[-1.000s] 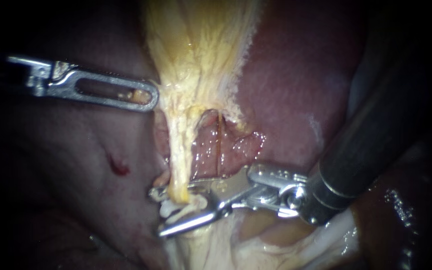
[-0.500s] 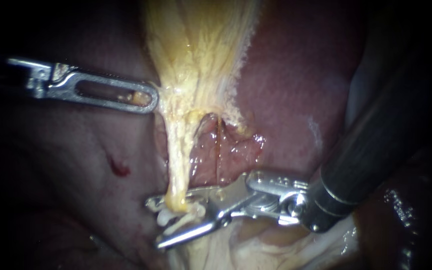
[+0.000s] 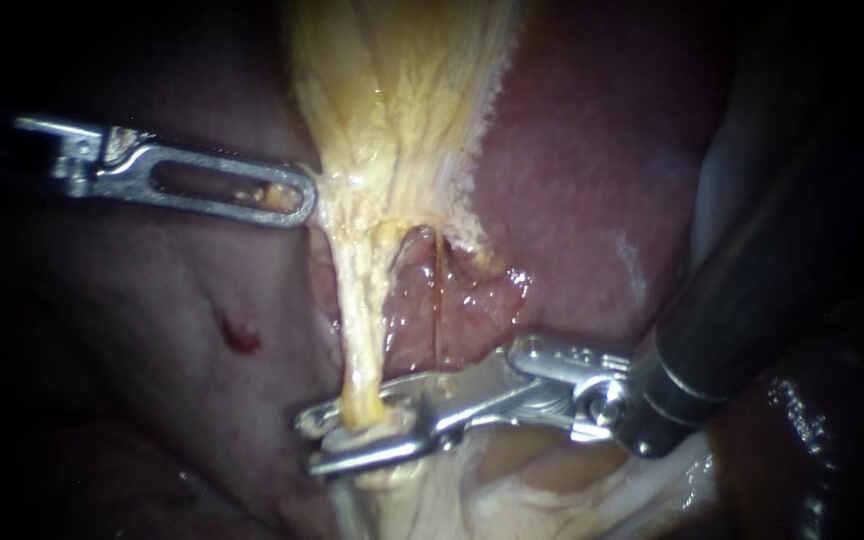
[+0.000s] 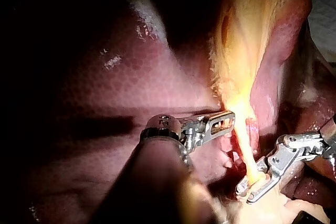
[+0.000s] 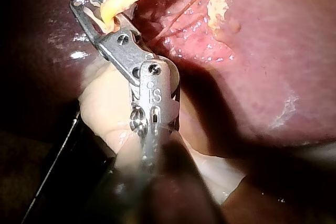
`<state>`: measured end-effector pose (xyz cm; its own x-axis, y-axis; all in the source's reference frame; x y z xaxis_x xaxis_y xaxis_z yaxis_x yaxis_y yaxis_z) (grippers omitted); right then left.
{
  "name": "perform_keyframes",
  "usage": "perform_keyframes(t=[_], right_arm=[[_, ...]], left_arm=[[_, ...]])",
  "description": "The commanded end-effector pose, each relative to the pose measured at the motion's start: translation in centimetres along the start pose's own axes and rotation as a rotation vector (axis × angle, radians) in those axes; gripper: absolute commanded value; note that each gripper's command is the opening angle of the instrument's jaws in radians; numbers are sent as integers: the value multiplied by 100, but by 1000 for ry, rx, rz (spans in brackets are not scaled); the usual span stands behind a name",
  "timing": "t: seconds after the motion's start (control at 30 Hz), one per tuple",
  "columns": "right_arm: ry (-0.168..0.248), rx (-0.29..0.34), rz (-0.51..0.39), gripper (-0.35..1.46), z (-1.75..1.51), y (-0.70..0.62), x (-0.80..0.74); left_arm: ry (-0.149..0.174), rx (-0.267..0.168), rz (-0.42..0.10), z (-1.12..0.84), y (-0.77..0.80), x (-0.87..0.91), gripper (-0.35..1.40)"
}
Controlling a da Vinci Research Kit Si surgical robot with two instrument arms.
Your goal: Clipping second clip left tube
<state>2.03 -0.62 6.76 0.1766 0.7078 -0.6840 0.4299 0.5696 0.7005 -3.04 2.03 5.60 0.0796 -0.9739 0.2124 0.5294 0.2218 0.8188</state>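
Both halves of the claw on the right instrument (image 3: 307, 445) press on the left tube (image 3: 357, 330) from two sides, at about seven o'clock in the endoscope view. Only a narrow slit is left between them where the pale yellow strand passes through. A whitish lump sits in that slit against the tube; I cannot tell whether it is clip or tissue. Judging by this, the squeeze that sets the second clip is under way or close to done. What is left is to spread the claw, draw it back toward four o'clock, and check that the clip sits across the whole tube. Just to the three o'clock side of the left tube runs a thin reddish tube (image 3: 438, 300), clear of the claw. Farther out, at ten o'clock, the claw of the left instrument (image 3: 299, 196) is pressed together on the edge of the yellow tissue (image 3: 402, 110), holding the left tube taut over the liver (image 3: 582, 170).
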Motion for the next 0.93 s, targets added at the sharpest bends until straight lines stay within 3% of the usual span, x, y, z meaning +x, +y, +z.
perform_keyframes(t=[0.03,0.17,0.27,0.6,0.93], right_arm=[[0,0,0,-16,-1,0,0],[0,1,1,-35,-3,0,0],[3,1,42,-35,-3,0,0],[-2,4,37,-35,0,-1,-8],[-1,5,38,-35,-1,-1,-7]], left_arm=[[0,0,0,0,0,0,-35],[0,0,0,0,0,0,-35],[0,0,0,0,0,0,-35],[0,0,0,0,1,0,-35],[0,0,0,1,2,-1,-35]])
